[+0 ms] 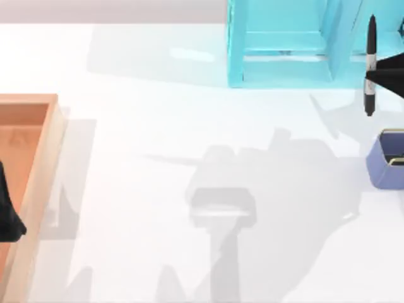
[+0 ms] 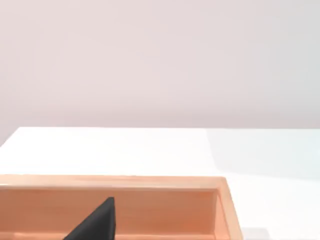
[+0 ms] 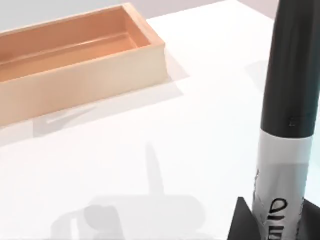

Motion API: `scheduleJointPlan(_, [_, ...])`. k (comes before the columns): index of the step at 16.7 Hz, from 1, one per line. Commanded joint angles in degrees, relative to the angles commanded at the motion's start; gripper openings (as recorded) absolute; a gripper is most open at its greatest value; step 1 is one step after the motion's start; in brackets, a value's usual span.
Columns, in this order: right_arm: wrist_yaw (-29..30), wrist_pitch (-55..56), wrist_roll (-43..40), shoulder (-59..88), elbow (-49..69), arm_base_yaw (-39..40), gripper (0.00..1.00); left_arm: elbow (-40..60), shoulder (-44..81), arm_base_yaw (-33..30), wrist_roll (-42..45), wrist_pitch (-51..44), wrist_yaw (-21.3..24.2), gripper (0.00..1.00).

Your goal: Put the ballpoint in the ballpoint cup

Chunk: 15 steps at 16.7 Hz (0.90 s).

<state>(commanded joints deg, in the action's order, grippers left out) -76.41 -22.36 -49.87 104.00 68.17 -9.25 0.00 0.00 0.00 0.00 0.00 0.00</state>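
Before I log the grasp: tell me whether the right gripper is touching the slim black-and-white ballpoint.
Touching. In the right wrist view the right gripper has its jaws pressed against the ballpoint's white barrel.

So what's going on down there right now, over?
Right gripper shut on ballpoint, above the table, short of ballpoint cup. Left gripper parked over wooden tray. Nothing between.

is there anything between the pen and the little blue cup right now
Nothing visible does. The right gripper holds the ballpoint by its white barrel, near the table's right edge in front of the cyan shelf. The ballpoint cup sits nearer in the top view, with bare table between them. The left gripper is parked over the orange tray.
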Motion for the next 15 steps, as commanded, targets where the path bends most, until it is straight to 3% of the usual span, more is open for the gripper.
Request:
scheduleJointPlan(3, [-10.84, 6.84, -1.29, -0.82, -4.91, -9.02, 0.00, 0.00, 0.00, 0.00, 0.00, 0.00, 0.00, 1.00])
scheduleJointPlan(6, [-16.84, 11.25, -2.10, -1.42, -7.37, -14.70, 0.00, 0.00, 0.00, 0.00, 0.00, 0.00, 0.00, 1.00])
scheduleJointPlan(11, [-18.02, 12.35, -2.30, -1.61, -7.89, -16.07, 0.00, 0.00, 0.00, 0.00, 0.00, 0.00, 0.00, 1.00])
scheduleJointPlan(12, [-14.30, 17.77, -2.07, 0.03, -8.93, -15.61, 0.00, 0.00, 0.00, 0.00, 0.00, 0.00, 0.00, 1.00])
scheduleJointPlan(15, [-15.05, 15.56, -3.44, -0.05, -8.32, -15.47, 0.00, 0.00, 0.00, 0.00, 0.00, 0.00, 0.00, 1.00])
